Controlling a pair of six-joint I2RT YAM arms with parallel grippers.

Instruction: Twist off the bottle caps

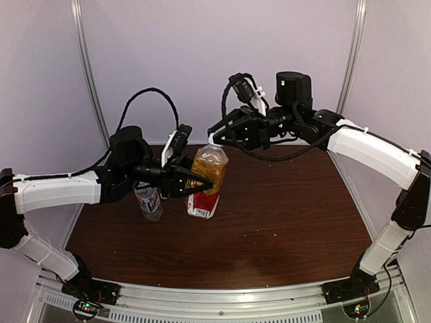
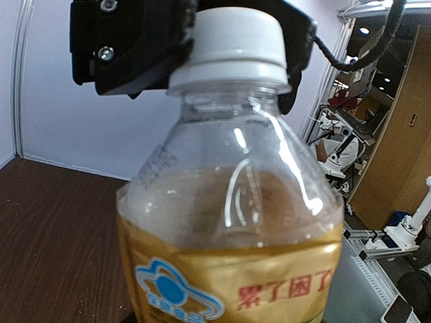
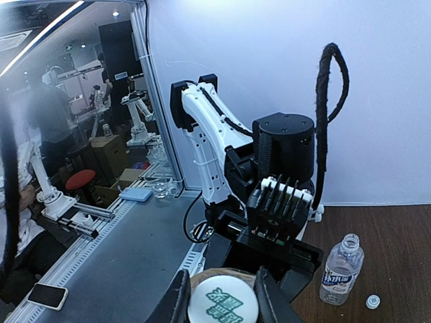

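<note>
The amber bottle (image 1: 208,168) with a red-yellow label is held tilted above the dark table, and it fills the left wrist view (image 2: 229,222). My left gripper (image 1: 202,183) is shut on its body. Its white cap (image 1: 214,139) is on the neck, seen also in the left wrist view (image 2: 232,44) and the right wrist view (image 3: 223,306). My right gripper (image 3: 222,296) is shut on this cap from the side, a finger on each side. The clear bottle (image 1: 149,200) stands behind my left arm, and in the right wrist view (image 3: 340,269) its neck is open. A loose white cap (image 3: 372,301) lies beside it.
The brown table (image 1: 283,215) has metal frame posts (image 1: 91,74) at its back corners and a pale wall behind. A rail runs along the near edge (image 1: 222,296) between the arm bases.
</note>
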